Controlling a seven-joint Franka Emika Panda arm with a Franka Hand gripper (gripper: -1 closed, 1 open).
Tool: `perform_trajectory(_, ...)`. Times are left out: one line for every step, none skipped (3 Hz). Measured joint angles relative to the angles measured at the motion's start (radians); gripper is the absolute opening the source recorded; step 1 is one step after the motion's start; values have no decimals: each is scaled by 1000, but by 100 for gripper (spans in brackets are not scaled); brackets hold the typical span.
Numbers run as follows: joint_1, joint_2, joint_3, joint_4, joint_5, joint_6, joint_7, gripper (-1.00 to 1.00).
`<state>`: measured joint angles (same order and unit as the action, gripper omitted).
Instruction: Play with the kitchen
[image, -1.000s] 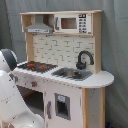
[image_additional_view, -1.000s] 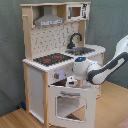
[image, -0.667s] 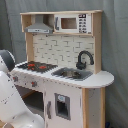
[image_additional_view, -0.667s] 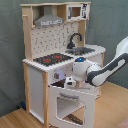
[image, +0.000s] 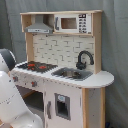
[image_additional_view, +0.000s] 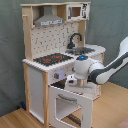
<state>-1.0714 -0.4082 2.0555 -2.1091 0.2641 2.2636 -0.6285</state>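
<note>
Fingers are hidden: the gripper (image_additional_view: 74, 81) shows in the second exterior view only as a pale tip below the round white wrist, and I cannot tell whether they are wide, narrow or holding anything. That tip sits just above the top edge of the oven door (image_additional_view: 70, 105), which hangs open and tilted outward at the front of the kitchen (image_additional_view: 55, 60). At about 10 o'clock from the tip, close by, is the knob panel (image_additional_view: 59, 75) under the hob (image_additional_view: 52, 59). Farther out, the arm (image_additional_view: 107, 67) reaches in from 3 o'clock. The kitchen stands upright on a wooden floor (image_additional_view: 15, 120) before a grey curtain, with its sink (image: 72, 74) and black faucet (image: 84, 59) on the counter at the first exterior view's right and the grey hood (image: 40, 27) above the hob.

As I judge it, the risk is in the open door: a downward press from the wrist could strain its hinge or tip the light toy forward. A sideways sweep could also catch the knobs or nudge the whole unit out of place.
</note>
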Motion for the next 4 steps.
perform_trajectory(52, 40, -53, 0, -53, -31, 44, -100)
perform_trajectory(103, 80, -92, 0, -104, -62, 103, -100)
perform_trajectory(147, 113, -117, 0, -157, -100, 177, -100)
perform_trajectory(162, 123, -127, -1, -194, -156, 254, -100)
